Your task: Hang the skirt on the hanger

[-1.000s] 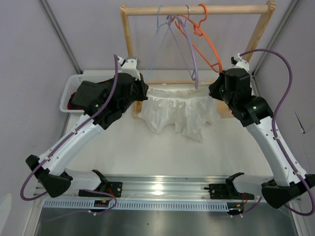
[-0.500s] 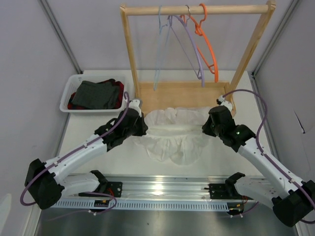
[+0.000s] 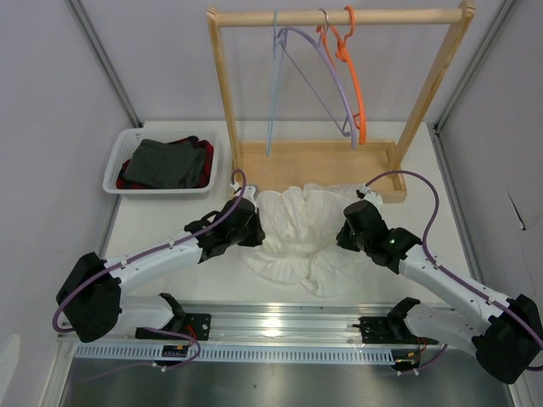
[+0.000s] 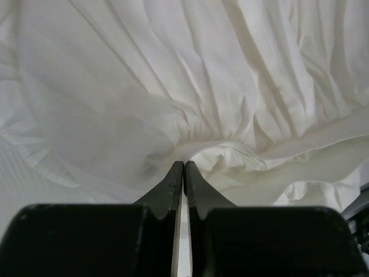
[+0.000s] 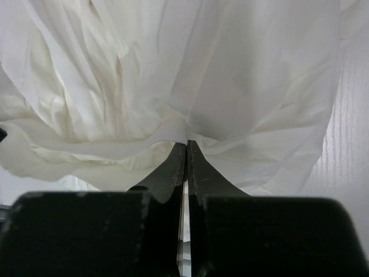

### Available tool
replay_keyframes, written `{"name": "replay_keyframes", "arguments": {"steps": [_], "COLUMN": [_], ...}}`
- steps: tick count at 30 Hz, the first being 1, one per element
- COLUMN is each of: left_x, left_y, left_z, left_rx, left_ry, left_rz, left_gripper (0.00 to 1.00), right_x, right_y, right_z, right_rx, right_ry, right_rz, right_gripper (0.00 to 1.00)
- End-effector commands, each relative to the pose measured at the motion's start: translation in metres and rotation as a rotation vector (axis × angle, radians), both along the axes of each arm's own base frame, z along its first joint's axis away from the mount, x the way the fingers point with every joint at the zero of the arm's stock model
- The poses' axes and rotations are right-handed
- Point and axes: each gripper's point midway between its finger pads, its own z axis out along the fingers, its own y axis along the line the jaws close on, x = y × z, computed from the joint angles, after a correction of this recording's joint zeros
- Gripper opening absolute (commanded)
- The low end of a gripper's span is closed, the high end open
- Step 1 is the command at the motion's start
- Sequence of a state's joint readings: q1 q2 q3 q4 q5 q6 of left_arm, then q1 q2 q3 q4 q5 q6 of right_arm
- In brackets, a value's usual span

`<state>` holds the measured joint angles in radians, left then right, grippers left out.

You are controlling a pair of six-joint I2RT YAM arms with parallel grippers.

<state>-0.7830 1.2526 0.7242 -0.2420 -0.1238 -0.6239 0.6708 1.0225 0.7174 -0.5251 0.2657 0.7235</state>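
White basket point(image 3: 114, 164) holds grey garment point(image 3: 170, 163); lilac hanger point(image 3: 339, 95) hangs on wooden rack point(image 3: 399, 15).

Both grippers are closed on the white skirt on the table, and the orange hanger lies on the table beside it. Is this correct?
Not quite. The top view shows the orange hanger hanging on the wooden rail, not lying on the table. The rest holds: left gripper and right gripper are both shut on the skirt.

Plain white skirt point(image 3: 301, 233) on a white tabletop point(image 3: 153, 216). Bright orange hanger point(image 3: 357, 93), lilac hanger point(image 3: 333, 85), pale blue hanger point(image 3: 272, 93). Dark grey garment point(image 3: 165, 161) over red cloth point(image 3: 127, 180) in a white basket point(image 3: 113, 170).
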Motion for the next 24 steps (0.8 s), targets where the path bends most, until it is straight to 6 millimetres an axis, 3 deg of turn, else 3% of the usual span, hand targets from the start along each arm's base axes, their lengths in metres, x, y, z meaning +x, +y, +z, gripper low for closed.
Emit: {"name": "replay_keyframes", "arguments": {"steps": [1,6,14,16,19,21,22,24], "left_x": [0.016,0.016,0.014,0.015,0.019,0.021,0.024,0.028], "left_y": [-0.021,-0.015,-0.006,-0.002,0.001,0.003,0.004,0.007], "left_z": [0.048,0.07,0.125,0.149,0.201,0.218,0.248,0.262], "left_rx": [-0.074,-0.048,-0.052,-0.069,-0.103,-0.094,-0.114,-0.095], "left_ry": [-0.096,-0.131,-0.211,-0.259,-0.349,-0.38,-0.422,-0.445], "left_rz": [-0.027,-0.045,-0.064,-0.052,-0.047,-0.05,-0.037,-0.031], "left_gripper": [0.12,0.32,0.43,0.44,0.44,0.44,0.45,0.46], "right_x": [0.011,0.012,0.013,0.013,0.014,0.013,0.014,0.014], "right_y": [0.007,0.008,0.009,0.009,0.01,0.009,0.009,0.009], "right_z": [0.01,0.012,0.009,0.01,0.012,0.012,0.012,0.012], "right_rx": [0.021,0.021,0.009,0.012,0.012,0.008,0.007,0.007], "right_ry": [-0.059,-0.061,-0.05,-0.052,-0.055,-0.054,-0.054,-0.054], "right_rz": [-0.019,-0.02,-0.021,-0.02,-0.018,-0.017,-0.019,-0.019], "right_gripper": [0.0,0.0,0.0,0.0,0.0,0.0,0.0,0.0]}}
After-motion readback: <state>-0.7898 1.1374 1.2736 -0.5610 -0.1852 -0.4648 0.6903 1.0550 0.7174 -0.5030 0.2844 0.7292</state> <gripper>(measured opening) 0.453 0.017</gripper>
